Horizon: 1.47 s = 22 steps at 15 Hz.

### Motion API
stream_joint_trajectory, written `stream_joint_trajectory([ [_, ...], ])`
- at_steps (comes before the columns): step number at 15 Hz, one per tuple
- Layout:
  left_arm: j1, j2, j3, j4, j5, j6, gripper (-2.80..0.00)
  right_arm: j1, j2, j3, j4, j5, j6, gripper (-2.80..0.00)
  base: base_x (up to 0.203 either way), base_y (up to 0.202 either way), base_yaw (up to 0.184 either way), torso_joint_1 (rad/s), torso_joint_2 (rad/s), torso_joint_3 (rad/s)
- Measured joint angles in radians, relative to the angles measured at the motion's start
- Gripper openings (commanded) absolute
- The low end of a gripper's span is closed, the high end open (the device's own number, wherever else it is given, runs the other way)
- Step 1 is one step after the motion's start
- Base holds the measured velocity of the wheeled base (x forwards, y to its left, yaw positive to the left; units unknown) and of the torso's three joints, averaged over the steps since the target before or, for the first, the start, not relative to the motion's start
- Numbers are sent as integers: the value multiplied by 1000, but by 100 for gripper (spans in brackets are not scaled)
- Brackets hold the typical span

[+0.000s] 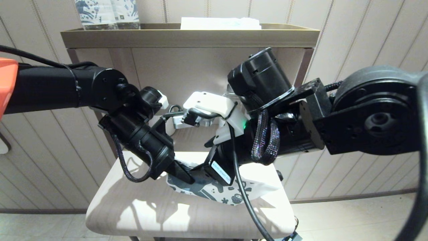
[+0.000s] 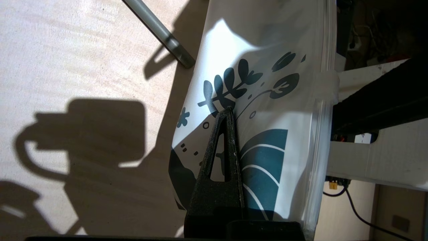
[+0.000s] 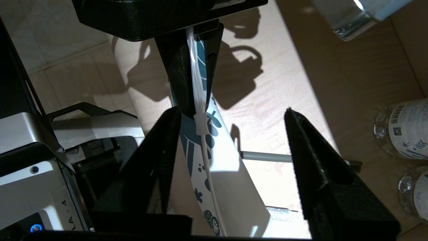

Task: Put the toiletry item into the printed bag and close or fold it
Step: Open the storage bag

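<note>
The left gripper is clamped on the printed bag, lifted near the desk's middle. The right gripper, fingers apart, straddles its zip edge. The toiletry item lies on the desk behind. The bag looks thin, limp and slippery; its stiffer zip strip offers the best hold.

A beige table carries the things — light wood grain, patched with sun and shadow. The printed bag is at its middle, toward 3 o'clock, one end raised off the wood. The stick lies flat on the table beyond the bag, at about 12 o'clock from it, its dark head pointing toward the back edge. Water bottles stand on a lower shelf behind the table, around 1 o'clock. Behind and above the table a brass-toned shelf holds printed packs at 11 o'clock and a flat white packet at 12.
</note>
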Motion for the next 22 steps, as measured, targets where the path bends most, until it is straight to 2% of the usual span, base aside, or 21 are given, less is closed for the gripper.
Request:
stream_joint_trajectory([
  [12, 0, 6, -1, 0, 0, 6, -280, -1, 3, 28, -4, 5, 0, -280, 0, 0, 0, 0, 0, 0],
  [22, 1, 7, -1, -5, -4, 6, -280, -126, -199, 288, -6, 44, 3, -280, 0, 0, 0, 0, 0, 0],
])
